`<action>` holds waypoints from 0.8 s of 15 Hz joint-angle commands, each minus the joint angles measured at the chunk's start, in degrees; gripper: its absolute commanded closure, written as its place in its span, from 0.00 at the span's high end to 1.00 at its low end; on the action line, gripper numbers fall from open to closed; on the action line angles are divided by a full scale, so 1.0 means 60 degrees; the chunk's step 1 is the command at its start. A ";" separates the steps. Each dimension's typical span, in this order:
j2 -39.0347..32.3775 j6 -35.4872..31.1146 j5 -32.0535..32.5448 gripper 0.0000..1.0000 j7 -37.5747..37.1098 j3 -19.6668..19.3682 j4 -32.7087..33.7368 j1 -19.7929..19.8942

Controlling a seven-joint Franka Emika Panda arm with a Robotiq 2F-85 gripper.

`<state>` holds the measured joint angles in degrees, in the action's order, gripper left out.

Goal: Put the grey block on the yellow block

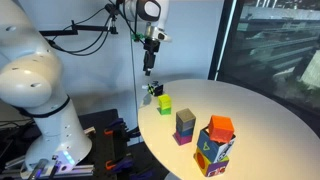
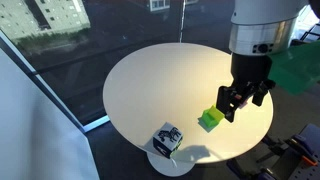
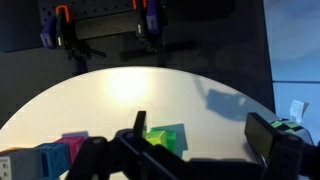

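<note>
The yellow block shows in both exterior views [image 1: 164, 103] [image 2: 210, 120] as a bright yellow-green cube, on a green block on the round white table. The grey block [image 1: 186, 120] is a dull grey cube resting on a blue block on top of a purple block [image 1: 183, 137], close to the yellow one. My gripper [image 1: 148, 68] [image 2: 240, 104] hangs above the table near the yellow block, open and empty. In the wrist view the yellow block [image 3: 165, 138] lies just inside the left finger of my open gripper [image 3: 203, 132].
A large multicoloured block [image 1: 213, 153] carries an orange cube [image 1: 221, 127] near the table's edge [image 1: 290, 130]. A patchy block [image 2: 167, 140] sits at the table rim. Pink [image 3: 75, 146] and blue [image 3: 50, 158] blocks show at the wrist view's lower left. Clamps sit beside the table.
</note>
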<state>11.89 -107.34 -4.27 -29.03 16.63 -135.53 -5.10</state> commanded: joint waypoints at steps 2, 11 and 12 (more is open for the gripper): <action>-0.0015 0.0017 0.0041 1.00 -0.0035 -0.0210 0.0017 -0.0216; -0.0125 -0.0157 0.0029 1.00 -0.0096 -0.0649 0.0233 -0.0010; -0.0119 -0.0210 0.0014 1.00 -0.0052 -0.0755 0.0263 0.0020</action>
<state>11.64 -108.05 -4.23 -29.03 13.82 -135.29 -5.23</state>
